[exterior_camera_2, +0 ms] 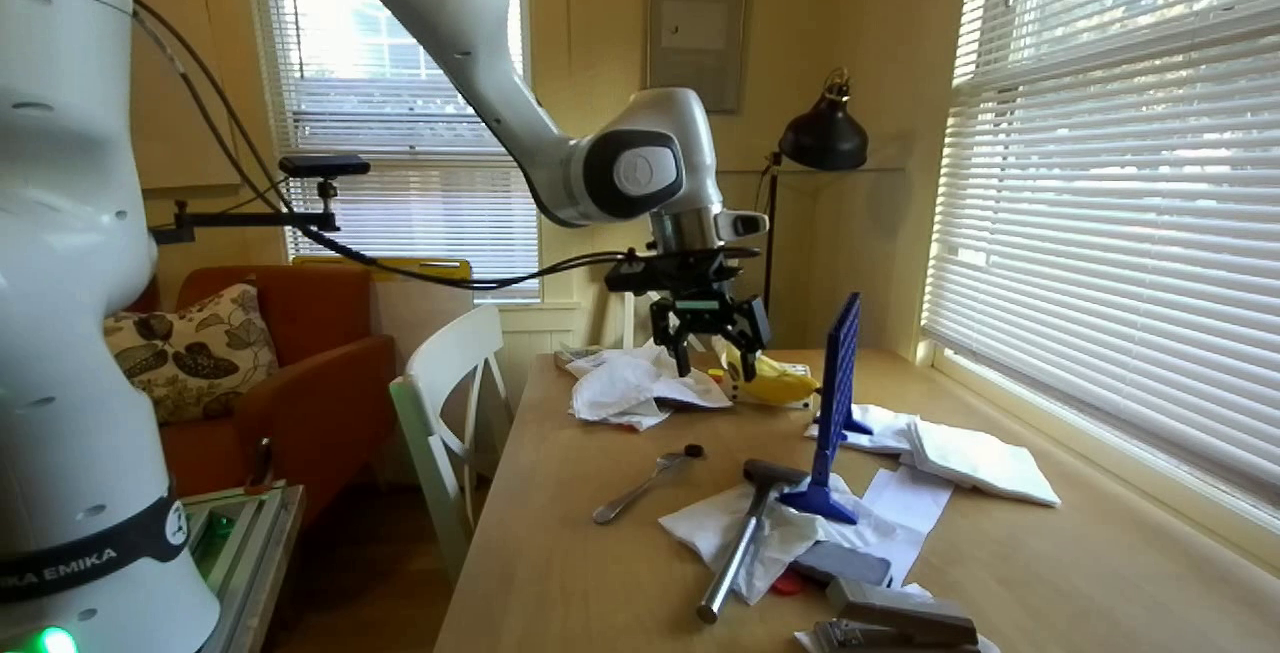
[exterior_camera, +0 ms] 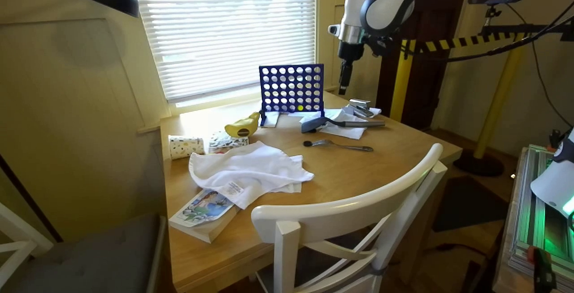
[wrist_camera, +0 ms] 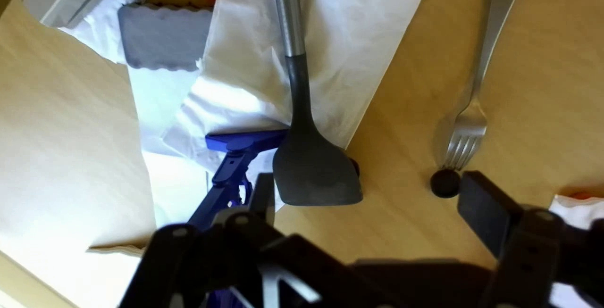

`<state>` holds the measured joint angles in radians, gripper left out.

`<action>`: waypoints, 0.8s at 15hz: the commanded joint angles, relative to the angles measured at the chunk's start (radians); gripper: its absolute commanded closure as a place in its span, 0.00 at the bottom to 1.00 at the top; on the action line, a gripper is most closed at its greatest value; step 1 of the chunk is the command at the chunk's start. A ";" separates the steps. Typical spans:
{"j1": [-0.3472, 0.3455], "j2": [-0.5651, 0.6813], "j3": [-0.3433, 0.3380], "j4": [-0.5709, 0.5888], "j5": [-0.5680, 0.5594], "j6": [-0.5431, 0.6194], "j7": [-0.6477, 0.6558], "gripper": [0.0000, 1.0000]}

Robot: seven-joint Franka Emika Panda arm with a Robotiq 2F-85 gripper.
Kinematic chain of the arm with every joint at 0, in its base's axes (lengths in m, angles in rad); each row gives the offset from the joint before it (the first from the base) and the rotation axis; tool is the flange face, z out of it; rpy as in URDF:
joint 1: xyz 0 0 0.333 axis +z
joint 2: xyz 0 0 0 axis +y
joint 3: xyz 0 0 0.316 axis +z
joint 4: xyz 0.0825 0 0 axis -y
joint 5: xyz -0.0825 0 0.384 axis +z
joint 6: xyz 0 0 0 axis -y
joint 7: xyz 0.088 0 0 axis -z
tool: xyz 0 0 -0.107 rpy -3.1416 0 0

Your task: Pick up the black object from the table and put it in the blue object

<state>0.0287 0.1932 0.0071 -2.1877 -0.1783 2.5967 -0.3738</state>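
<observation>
The black object, a small round disc, lies on the table at the tines of a fork; it shows in both exterior views (exterior_camera: 307, 143) (exterior_camera_2: 693, 451) and in the wrist view (wrist_camera: 445, 183). The blue object, an upright grid panel with round holes (exterior_camera: 287, 82) (exterior_camera_2: 838, 383), stands on feet near the window; part of it shows in the wrist view (wrist_camera: 230, 169). A yellow disc (exterior_camera: 300, 108) shows in its bottom row. My gripper (exterior_camera: 343, 89) (exterior_camera_2: 716, 373) (wrist_camera: 370, 187) is open and empty, high above the table. In the wrist view the disc appears beside the right fingertip.
A spatula (wrist_camera: 316, 171) lies on white paper (wrist_camera: 358, 39) by the panel's foot. The fork (wrist_camera: 472, 119) lies beside it. A stapler (exterior_camera_2: 900, 613), grey block (wrist_camera: 165, 37), yellow banana-shaped thing (exterior_camera: 242, 127), white cloth (exterior_camera: 251, 167) and book (exterior_camera: 204, 216) are on the table.
</observation>
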 commanded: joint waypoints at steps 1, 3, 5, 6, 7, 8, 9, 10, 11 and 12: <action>0.037 0.151 0.017 0.174 -0.034 -0.074 0.125 0.00; 0.016 0.103 0.027 0.105 -0.008 -0.033 0.083 0.00; 0.027 0.138 0.030 0.144 -0.009 -0.047 0.101 0.00; 0.027 0.144 0.030 0.152 -0.009 -0.051 0.102 0.00; 0.027 0.144 0.029 0.155 -0.009 -0.052 0.102 0.00; 0.017 0.168 0.046 0.173 0.018 -0.056 0.072 0.00; 0.009 0.203 0.065 0.193 0.046 -0.026 0.050 0.00; 0.001 0.244 0.083 0.225 0.070 0.000 0.029 0.00; 0.004 0.274 0.088 0.249 0.072 0.002 0.041 0.00; -0.005 0.307 0.111 0.274 0.093 0.020 0.014 0.00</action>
<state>0.0499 0.3821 0.0673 -2.0124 -0.1429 2.5787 -0.3039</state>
